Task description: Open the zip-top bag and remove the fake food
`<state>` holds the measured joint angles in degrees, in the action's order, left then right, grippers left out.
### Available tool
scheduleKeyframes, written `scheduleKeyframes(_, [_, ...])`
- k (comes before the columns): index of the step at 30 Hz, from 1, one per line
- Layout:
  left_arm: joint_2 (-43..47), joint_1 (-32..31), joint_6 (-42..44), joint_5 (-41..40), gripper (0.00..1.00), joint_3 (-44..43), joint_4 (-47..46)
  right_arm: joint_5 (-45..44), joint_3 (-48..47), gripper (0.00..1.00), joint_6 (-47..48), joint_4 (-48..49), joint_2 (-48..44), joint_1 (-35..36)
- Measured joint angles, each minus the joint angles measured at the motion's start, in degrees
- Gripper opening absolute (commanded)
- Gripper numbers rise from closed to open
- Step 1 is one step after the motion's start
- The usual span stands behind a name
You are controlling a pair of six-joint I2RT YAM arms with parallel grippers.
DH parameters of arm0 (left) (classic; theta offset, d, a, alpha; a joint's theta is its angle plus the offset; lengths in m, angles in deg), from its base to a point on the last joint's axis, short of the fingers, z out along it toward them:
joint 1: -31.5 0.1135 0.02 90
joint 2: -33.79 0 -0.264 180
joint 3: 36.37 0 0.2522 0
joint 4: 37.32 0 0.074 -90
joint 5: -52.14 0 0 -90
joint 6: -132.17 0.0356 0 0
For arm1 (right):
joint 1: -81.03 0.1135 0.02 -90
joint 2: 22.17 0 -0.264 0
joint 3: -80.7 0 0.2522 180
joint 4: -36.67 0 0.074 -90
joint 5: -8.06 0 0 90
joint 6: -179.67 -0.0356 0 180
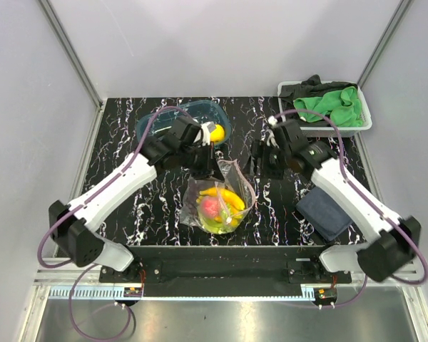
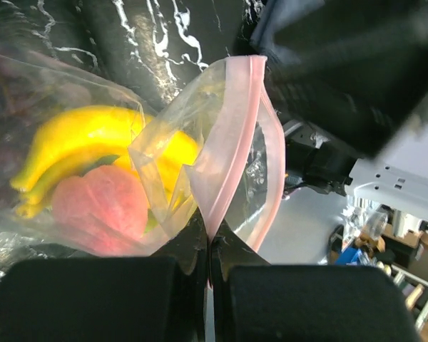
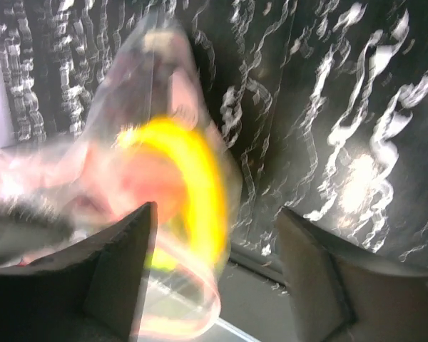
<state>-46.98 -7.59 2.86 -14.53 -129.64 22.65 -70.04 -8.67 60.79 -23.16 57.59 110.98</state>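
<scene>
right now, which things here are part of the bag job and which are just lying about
Job: zip-top bag, pinched by left hand; banana bunch and peach inside; lemon in blue-tinted tray.
Lying about: white bin with green cloth and black cloth; folded dark blue cloth.

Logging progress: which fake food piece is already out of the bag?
The yellow lemon, lying in the blue-tinted tray at the back; the banana bunch and pink peach sit inside the zip-top bag.
</scene>
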Motion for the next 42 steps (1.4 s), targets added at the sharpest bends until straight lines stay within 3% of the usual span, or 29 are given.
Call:
scheduleKeyframes(3, [-3.54, -0.33, -0.22, 1.36, 0.00, -1.88, -1.27, 2.73, 7.17, 0.51, -3.17, 1.44, -6.95, 0.04])
scheduleKeyframes(12, [-10.47, -2.05, -0.87, 3.50, 0.00, -10.16, -3.15, 7.96, 8.98, 0.41, -7.65, 4.04, -12.24, 0.57])
scheduleKeyframes(19, [-10.47, -2.60, -2.14, 3.43, 0.00, -10.49, -3.80, 9.29, 8.31, 0.32, -8.52, 5.03, -11.98, 0.70])
scheduleKeyframes(25, [-10.47, -2.80, -3.50, 3.45, 0.00, -10.49, -4.42, 9.40, 10.12, 0.31, -8.81, 6.58, -11.52, 0.70])
scheduleKeyframes(35, [-10.73, -4.17, -6.16, 3.45, 0.00, -11.23, -4.74, 14.62, 15.28, 0.43, -8.96, 13.79, -2.16, 0.70])
scheduleKeyframes(42, [-12.02, -6.10, -8.13, 3.43, 0.00, -13.27, -6.29, 19.87, 19.19, 0.69, -8.28, 19.56, -1.49, 0.61])
